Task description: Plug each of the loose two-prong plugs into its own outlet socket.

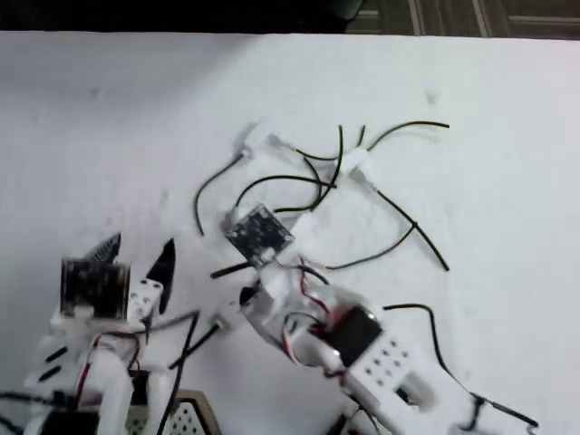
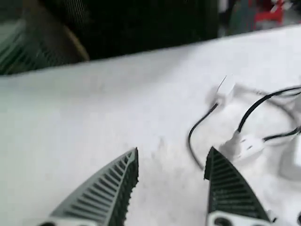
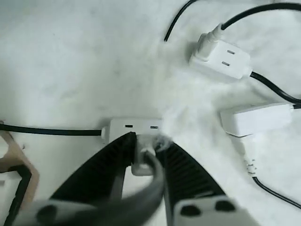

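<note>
The white counter (image 1: 109, 118) carries a loose tangle of black cords (image 1: 399, 236) and small white fittings. The right arm (image 1: 381, 362) comes in from the near edge, with the left arm (image 1: 100, 362) beside it. The right jaws are closed tight on a white plug (image 3: 143, 157), which sits right up against a socket (image 3: 134, 127). Two slots show on the socket's face towards the camera. The plug body and the jaws hide the prongs, so I cannot tell whether they are in. Near it lie a second socket (image 3: 223, 59) and, just beside that, another white fitting (image 3: 256, 117) with its face turned away. The left jaws stand wide open with nothing between them, over bare counter. A socket with a plug (image 2: 225, 88) already in it lies well beyond them, and a blurred white fitting (image 2: 247, 146) lies close to one tip
</note>
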Available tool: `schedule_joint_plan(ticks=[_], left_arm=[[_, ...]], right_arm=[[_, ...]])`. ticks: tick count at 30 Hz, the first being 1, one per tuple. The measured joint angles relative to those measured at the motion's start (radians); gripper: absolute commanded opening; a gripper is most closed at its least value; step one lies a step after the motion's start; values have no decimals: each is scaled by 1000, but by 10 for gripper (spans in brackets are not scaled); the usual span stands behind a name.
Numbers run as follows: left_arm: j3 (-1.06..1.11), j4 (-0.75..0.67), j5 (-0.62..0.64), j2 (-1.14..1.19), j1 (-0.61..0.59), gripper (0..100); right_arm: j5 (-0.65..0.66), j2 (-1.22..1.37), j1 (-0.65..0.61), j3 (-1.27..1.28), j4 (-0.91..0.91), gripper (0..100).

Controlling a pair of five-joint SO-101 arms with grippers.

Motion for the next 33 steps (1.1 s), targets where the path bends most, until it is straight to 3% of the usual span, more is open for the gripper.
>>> schedule_joint_plan(ticks=[9, 20, 33], left_arm=[[288, -124, 0, 0, -133, 234], [308, -133, 0, 2, -137, 234], [308, -133, 0, 2, -137, 234]], right_arm=[[-2, 269, -2, 0, -172, 17], [-3, 364, 21, 12, -319, 17], [-5, 359, 54, 9, -285, 17]])
